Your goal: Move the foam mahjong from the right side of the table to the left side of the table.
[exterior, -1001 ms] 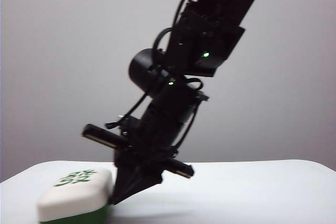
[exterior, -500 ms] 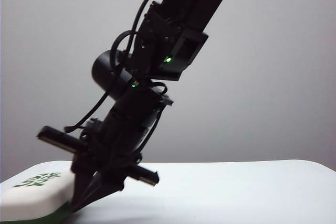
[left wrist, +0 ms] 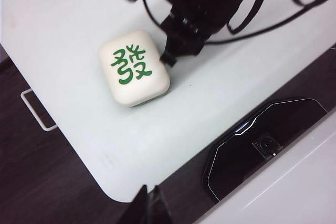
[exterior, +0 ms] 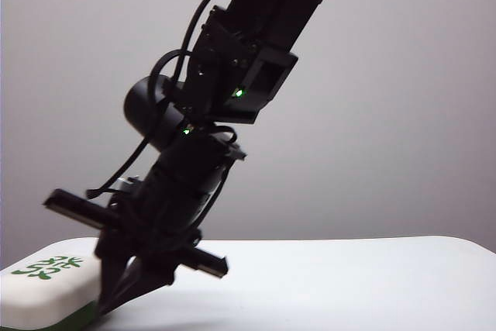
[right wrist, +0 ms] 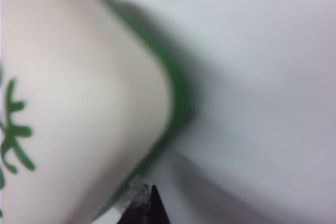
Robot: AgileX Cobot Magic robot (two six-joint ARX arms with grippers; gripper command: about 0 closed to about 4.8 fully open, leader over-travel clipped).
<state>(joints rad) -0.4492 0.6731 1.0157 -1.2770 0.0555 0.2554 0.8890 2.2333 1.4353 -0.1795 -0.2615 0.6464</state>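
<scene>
Right gripper (exterior: 116, 298), fingers clenched to a point, pressed low against the foam mahjong (exterior: 48, 291) at the table's (exterior: 349, 284) left edge, apparently to push it; left gripper (left wrist: 149, 208), fingers together, hovers above, empty

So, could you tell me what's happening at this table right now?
The right arm has reached across to the left side of the table and set its shut claw low against the side of the foam mahjong, apparently to push it rather than grip it. The block lies flat near the table's left edge, green character up. The left claw hangs high above the table, off to one side, touching nothing and apparently shut.
</scene>
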